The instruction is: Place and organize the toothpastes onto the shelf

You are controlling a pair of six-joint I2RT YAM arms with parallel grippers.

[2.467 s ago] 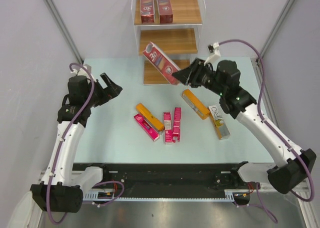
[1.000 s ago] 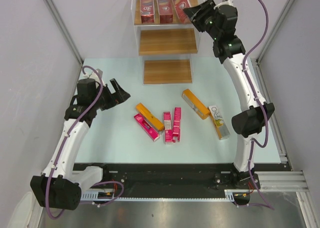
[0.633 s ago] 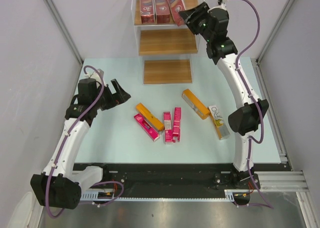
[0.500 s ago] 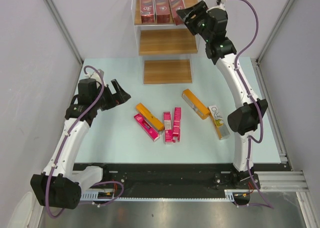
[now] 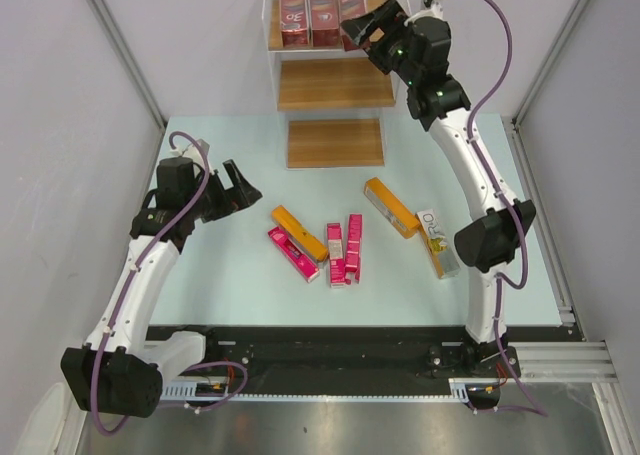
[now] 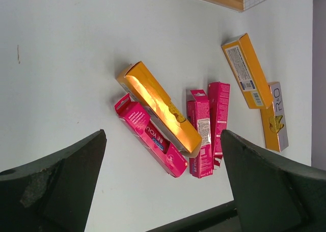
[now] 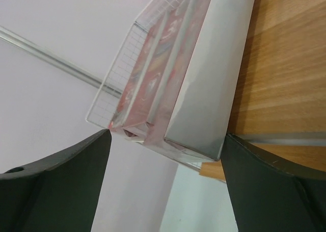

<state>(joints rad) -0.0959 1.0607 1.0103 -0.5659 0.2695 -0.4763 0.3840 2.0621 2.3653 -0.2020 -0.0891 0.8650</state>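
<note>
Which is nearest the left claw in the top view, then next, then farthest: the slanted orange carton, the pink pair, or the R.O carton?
1. Slanted orange carton: nearest, just right of the left claw.
2. Pink pair: in the middle, farther right.
3. R.O carton: farthest, over on the far right.

Counter (image 5: 240, 145): pale blue-green, matte, flat. Grey wall panels (image 5: 60, 105) enclose it at left, rear and right. An aluminium post (image 5: 120, 47) rises at each rear corner. A black rail (image 5: 330, 347) runs along the near edge, with a brushed-metal plate (image 5: 330, 430) below it.
</note>
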